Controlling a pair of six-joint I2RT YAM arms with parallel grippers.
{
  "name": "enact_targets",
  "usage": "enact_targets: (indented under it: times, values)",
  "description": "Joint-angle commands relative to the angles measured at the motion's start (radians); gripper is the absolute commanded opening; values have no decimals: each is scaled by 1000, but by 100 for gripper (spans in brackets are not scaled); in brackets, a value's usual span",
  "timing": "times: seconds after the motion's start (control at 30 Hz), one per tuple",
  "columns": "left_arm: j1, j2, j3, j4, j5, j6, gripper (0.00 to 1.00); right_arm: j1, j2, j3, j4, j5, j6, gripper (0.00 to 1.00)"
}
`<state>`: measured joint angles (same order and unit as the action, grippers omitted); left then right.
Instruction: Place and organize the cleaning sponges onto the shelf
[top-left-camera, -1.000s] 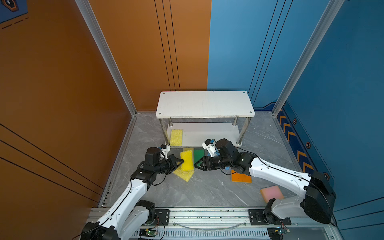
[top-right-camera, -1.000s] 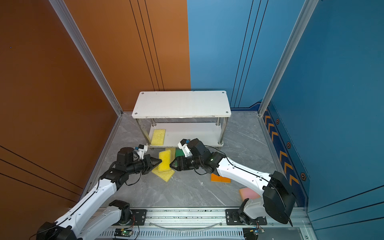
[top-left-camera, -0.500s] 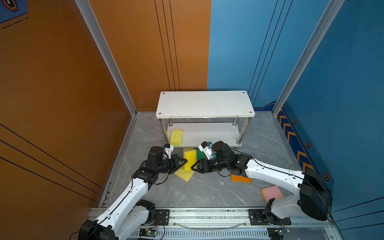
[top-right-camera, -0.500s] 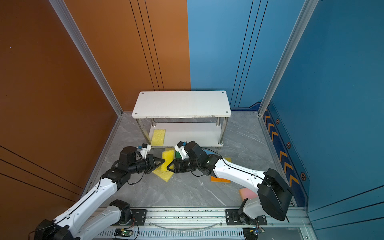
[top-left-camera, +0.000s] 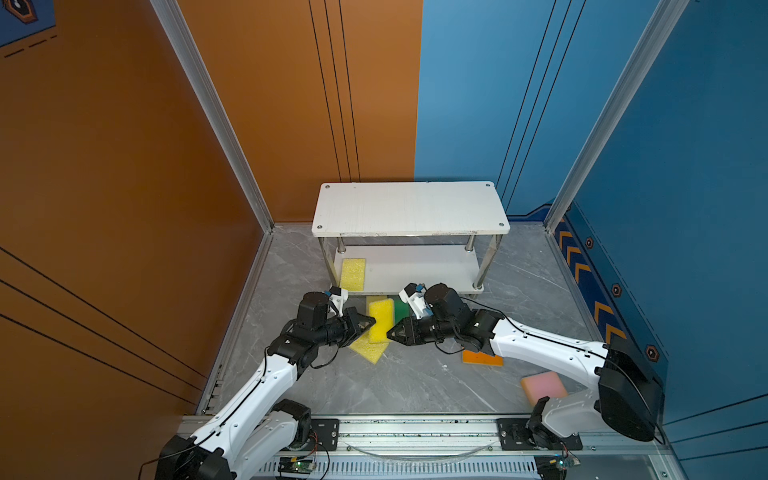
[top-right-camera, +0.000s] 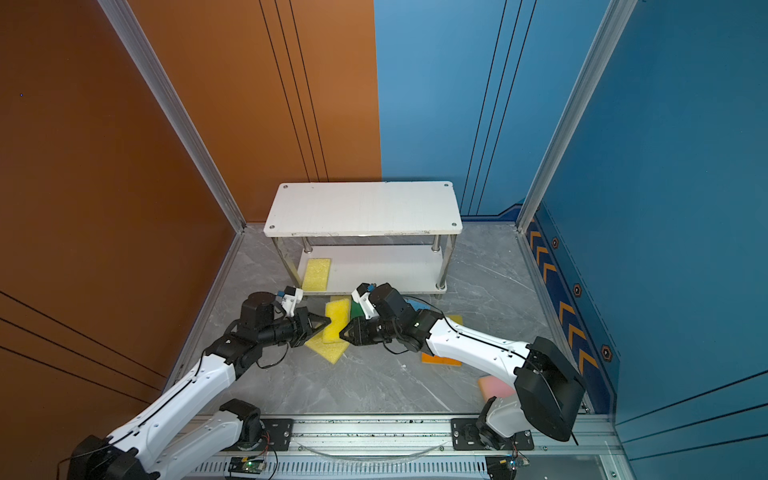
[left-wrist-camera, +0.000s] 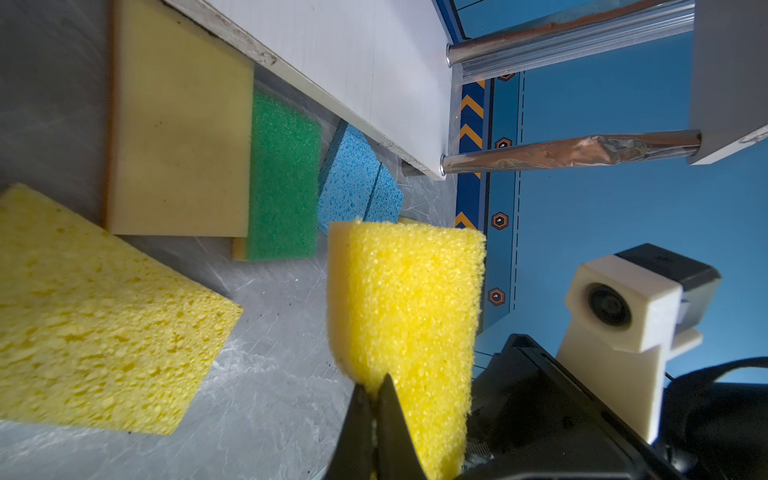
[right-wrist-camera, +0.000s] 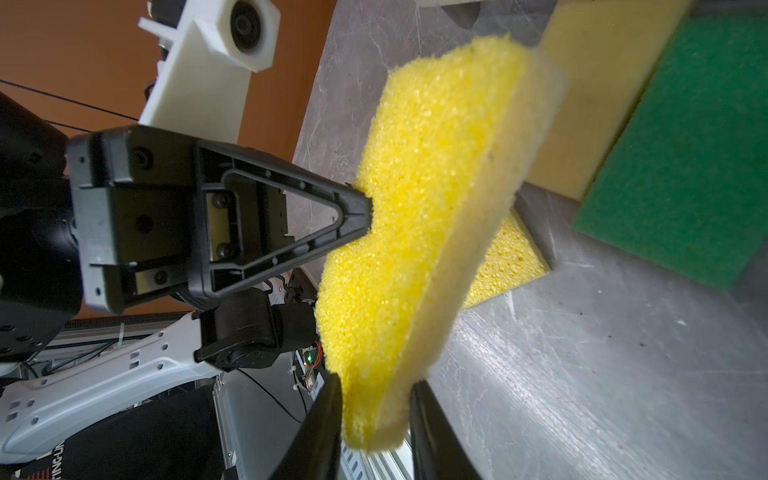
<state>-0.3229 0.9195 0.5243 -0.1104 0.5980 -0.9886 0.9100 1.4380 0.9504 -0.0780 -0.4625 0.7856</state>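
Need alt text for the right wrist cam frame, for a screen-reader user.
A yellow sponge fills the centre, pinched at one edge by the shut left end effector, while the fingers of the right end effector flank its near end; whether they grip it is unclear. Behind, on the grey surface, lie a beige sponge, a green sponge and a second yellow sponge.

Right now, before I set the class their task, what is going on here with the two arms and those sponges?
The left gripper is shut on one edge of a bright yellow sponge, holding it off the floor in front of the shelf. The right gripper has its jaws either side of the opposite edge; whether they pinch it is unclear. It looks like a handover. A second yellow sponge lies on the lower board; a green sponge, orange sponge and pink sponge lie on the floor.
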Motion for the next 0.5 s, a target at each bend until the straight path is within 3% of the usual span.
enact_targets:
  times: [0.0, 0.27, 0.47]
  values:
    - [-13, 5, 28, 20, -19, 3, 0, 2, -8, -3, -29, 37, -7, 25]
    - [-16, -4, 19, 25, -29, -2, 0, 10, 15, 36, -86, 60, -32, 8]
    - [-13, -10, 14, 29, -24, 1, 8, 20, 24, 50, -101, 92, -36, 1]
